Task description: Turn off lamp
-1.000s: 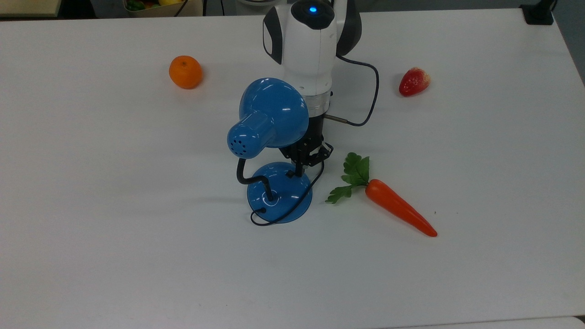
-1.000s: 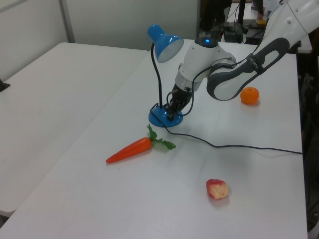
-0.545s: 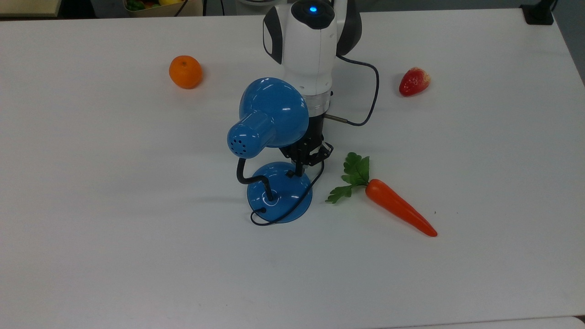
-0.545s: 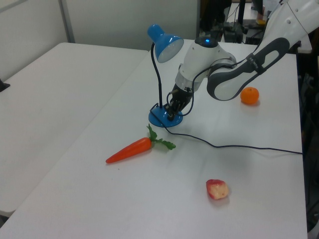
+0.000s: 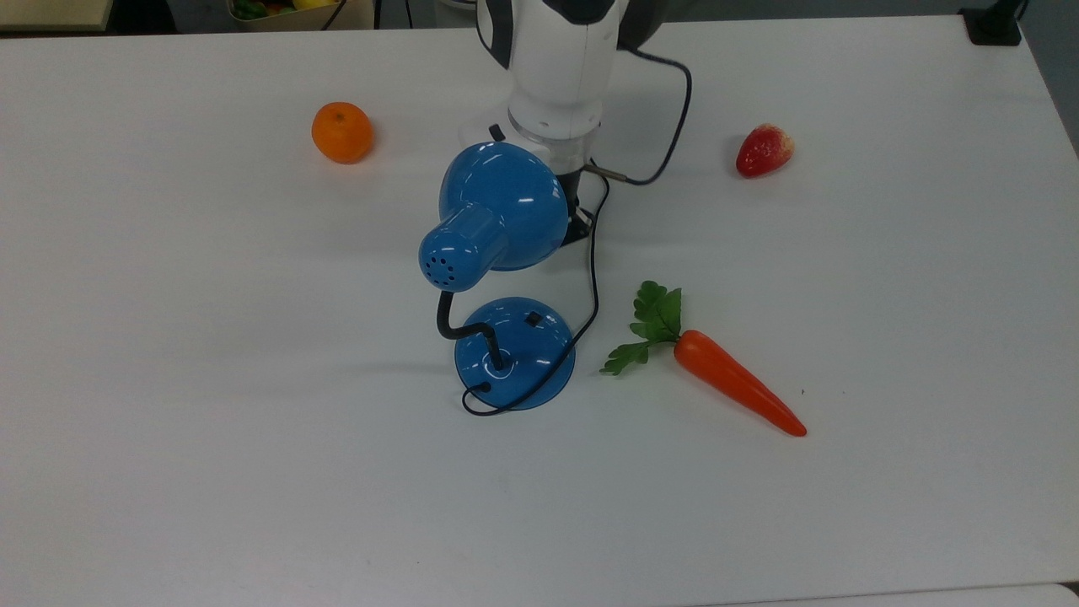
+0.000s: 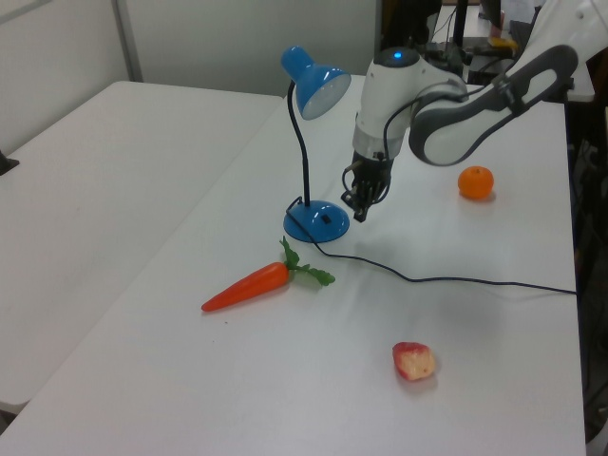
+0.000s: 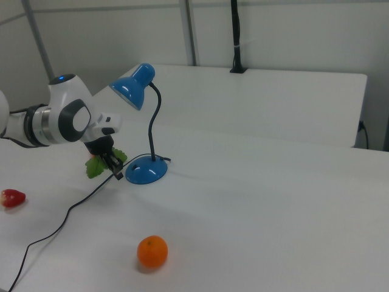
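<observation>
The gripper [image 6: 359, 211] has lifted off the lamp's base, where its fingertips sat on the small black switch [image 5: 533, 319] half a second ago; it hangs now above the table [image 5: 169, 337], just beside the base on the left view's right, touching nothing. Its fingers [image 7: 115, 168] look drawn close together with nothing between them, though the left view and right view give only a dark, narrow tip. The arm [image 6: 446, 104] has pulled back toward the top view's upper edge, so its white wrist is cut off there, and in the top view the gripper is mostly hidden behind the lamp's shade. The lamp [image 5: 497, 278] stands near the middle of the table, unmoved: a glossy blue bell-shaped shade on a bent black gooseneck rising from a domed round blue base. Its black cord [image 6: 456, 280] leaves the base and trails across the table to the left view's right. Whether the bulb is lit cannot be made out. A carrot [image 5: 733, 384] with green leaves lies just beside the base on the top view's right; an orange [image 5: 341, 132] and a strawberry [image 5: 764, 150] sit well apart, toward the table's far side in the top view.
</observation>
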You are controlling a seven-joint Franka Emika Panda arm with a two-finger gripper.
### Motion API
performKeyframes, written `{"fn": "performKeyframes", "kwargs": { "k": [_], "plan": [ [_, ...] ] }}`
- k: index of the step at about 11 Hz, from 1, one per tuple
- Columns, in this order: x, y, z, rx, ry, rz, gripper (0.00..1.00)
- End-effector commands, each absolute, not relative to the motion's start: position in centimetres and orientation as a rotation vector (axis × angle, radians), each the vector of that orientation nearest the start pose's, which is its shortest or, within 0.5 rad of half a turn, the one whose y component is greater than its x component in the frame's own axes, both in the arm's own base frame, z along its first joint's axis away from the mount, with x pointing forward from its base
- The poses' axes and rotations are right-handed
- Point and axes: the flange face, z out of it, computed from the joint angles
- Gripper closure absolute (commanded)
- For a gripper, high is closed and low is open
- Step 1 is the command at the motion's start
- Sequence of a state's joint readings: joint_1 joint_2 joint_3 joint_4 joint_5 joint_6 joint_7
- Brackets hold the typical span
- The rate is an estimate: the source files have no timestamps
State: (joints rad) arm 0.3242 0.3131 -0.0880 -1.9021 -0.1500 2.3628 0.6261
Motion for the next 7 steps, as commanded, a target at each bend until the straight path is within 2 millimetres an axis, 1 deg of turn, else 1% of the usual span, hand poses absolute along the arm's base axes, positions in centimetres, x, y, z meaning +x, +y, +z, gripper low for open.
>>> {"fn": "performKeyframes", "kwargs": {
  "k": [1,2,3,4,5,6,7],
  "plan": [
    [59.1,12.4,39.0,-3.175,0.22,-0.099,0.85],
    [58.3,11.4,40.8,-3.135,0.154,-0.023,0.83],
    [57.5,9.6,43.2,-3.112,0.122,0.005,0.8],
    [56.5,8.2,45.5,-3.11,0.079,0.021,0.68],
    [55.7,7.1,47.4,-3.104,0.058,0.024,0.4],
    [55.2,5.7,48.6,-3.101,0.056,0.028,0.2],
    [54.7,4.7,50.0,-3.101,0.031,0.046,0.0]
  ]
}}
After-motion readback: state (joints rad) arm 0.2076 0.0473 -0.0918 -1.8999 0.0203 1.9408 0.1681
